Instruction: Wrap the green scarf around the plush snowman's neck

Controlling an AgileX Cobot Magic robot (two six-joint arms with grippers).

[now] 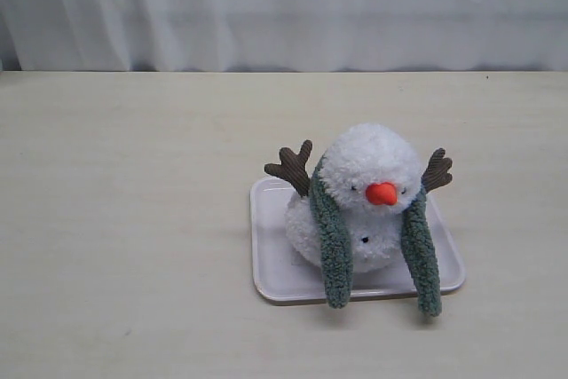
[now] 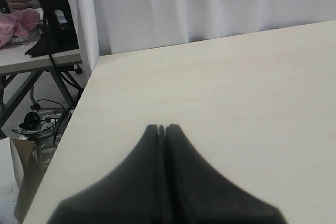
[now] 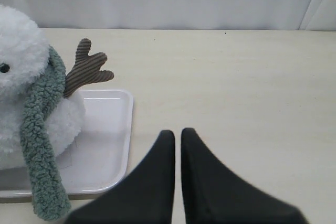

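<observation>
Draping green scarf (image 1: 335, 241), fluffy white plush snowman (image 1: 368, 170)

Table (image 1: 133, 219): carries everything; a curtain (image 1: 284, 6) hangs behind its far edge
Tray (image 1: 269, 246): flat on the table; right of the middle; nearer the near edge than the far edge
Snowman (image 1: 368, 161): on the tray, toward its far rim
Scarf (image 1: 333, 237): draped behind the snowman's neck; one end down each side of its front; both ends cross the tray's near rim
</observation>
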